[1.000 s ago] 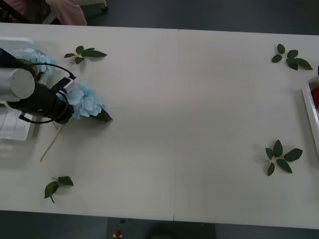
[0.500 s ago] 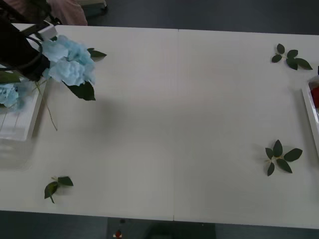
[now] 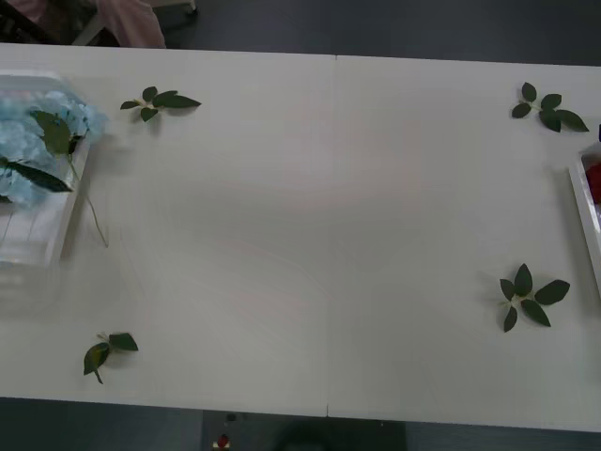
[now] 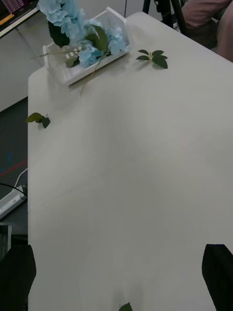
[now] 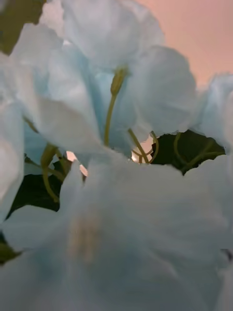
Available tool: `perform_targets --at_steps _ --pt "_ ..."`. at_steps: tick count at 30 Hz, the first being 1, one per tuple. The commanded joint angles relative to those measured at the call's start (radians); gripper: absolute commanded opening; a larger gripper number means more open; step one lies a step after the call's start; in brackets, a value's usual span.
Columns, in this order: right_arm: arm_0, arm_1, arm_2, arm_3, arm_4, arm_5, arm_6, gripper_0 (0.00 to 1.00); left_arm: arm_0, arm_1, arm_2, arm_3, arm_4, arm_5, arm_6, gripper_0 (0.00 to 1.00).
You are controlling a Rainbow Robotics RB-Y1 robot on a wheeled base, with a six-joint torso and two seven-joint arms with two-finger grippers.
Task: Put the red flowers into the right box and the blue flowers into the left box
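Pale blue flowers (image 3: 36, 141) lie heaped in the left box (image 3: 42, 246), a white ribbed tray at the table's left edge. One thin stem (image 3: 94, 218) hangs over its rim onto the table. The right wrist view shows that box (image 4: 97, 65) far off, with one blue flower head (image 4: 60, 12) higher than the rest. Blue petals (image 5: 111, 146) press close to the left wrist camera and hide my left gripper. My right gripper (image 4: 116, 279) hovers open over bare table, holding nothing. The right box (image 3: 582, 214) shows by its rim at the right edge, with red flowers (image 3: 593, 175) inside.
Loose green leaf sprigs lie at the back left (image 3: 160, 100), front left (image 3: 108, 349), back right (image 3: 547, 106) and front right (image 3: 531, 296). A leaf tip (image 4: 125, 307) shows just under my right gripper. The white table (image 3: 329, 225) runs wide between the boxes.
My left arm lifted a blue flower off the table, carried it back and left over the left box, and has moved out of the front view. The flower is still in my left gripper, above the box.
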Motion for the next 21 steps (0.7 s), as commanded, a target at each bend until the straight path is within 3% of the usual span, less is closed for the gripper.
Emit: perform_targets --at_steps 1,4,18,21 --pt "-0.003 -0.046 -0.004 -0.014 -0.012 0.003 0.02 1.0 0.141 0.077 0.011 0.017 -0.009 -0.157 -0.046 0.0" --pt "-0.003 -0.046 -0.004 -0.014 -0.012 0.003 0.02 1.0 0.191 0.087 0.011 0.043 -0.015 -0.264 -0.11 0.0" --pt "-0.003 -0.046 -0.004 -0.014 -0.012 0.003 0.02 1.0 0.263 0.067 0.011 0.1 -0.108 -0.327 -0.126 0.0" --pt "-0.003 -0.046 -0.004 -0.014 -0.012 0.003 0.02 1.0 0.266 0.067 0.011 0.103 -0.108 -0.336 -0.127 0.11"
